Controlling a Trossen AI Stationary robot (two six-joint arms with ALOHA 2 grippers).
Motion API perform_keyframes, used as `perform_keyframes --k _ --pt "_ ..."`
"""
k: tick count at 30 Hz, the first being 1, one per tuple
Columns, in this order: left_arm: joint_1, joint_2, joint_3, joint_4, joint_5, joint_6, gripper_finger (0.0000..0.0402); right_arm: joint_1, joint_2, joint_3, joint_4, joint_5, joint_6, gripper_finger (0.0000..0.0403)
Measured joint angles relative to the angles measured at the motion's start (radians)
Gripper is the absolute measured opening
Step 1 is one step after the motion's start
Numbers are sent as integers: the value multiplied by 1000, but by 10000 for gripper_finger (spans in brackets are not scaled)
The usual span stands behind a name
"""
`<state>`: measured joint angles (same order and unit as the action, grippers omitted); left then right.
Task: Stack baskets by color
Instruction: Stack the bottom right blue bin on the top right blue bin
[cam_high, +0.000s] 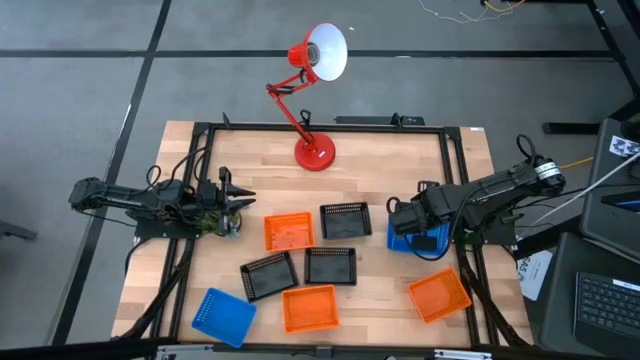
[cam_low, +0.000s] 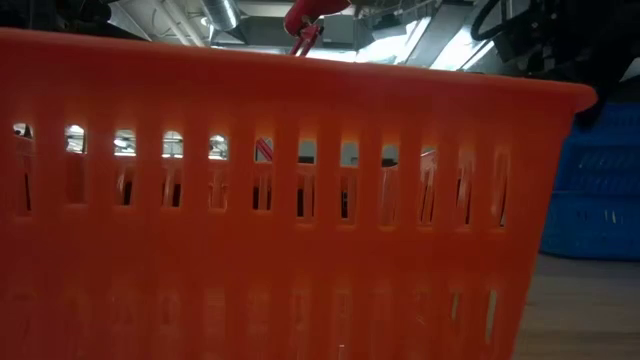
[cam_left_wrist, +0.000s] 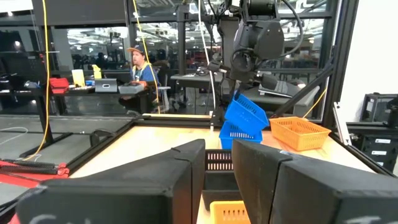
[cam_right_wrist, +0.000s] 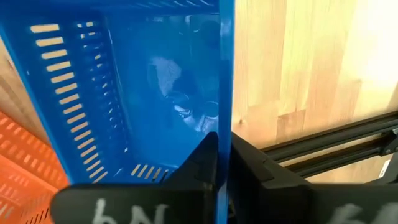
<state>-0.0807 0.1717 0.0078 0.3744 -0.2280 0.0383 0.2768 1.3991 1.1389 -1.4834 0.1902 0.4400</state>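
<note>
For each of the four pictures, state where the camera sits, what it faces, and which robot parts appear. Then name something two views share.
High: overhead, looking down; both arms, baskets, table.
Low: table height, facing an orange basket wall; right arm, dark, at top right.
Left wrist: behind the left pincer, looking across at the right arm.
Right wrist: above the right pincer, gripping a blue basket wall.
Shared: that tilted blue basket appears in both wrist views.
</note>
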Motion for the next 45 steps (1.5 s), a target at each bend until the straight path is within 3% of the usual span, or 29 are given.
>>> perform_keyframes --k 21,45 --pt "0 0 0 0 0 0 73 -1 0 0 46 -62 -4 33" --pt "0 0 0 0 0 -1 73 -26 1 0 53 -61 -1 36"
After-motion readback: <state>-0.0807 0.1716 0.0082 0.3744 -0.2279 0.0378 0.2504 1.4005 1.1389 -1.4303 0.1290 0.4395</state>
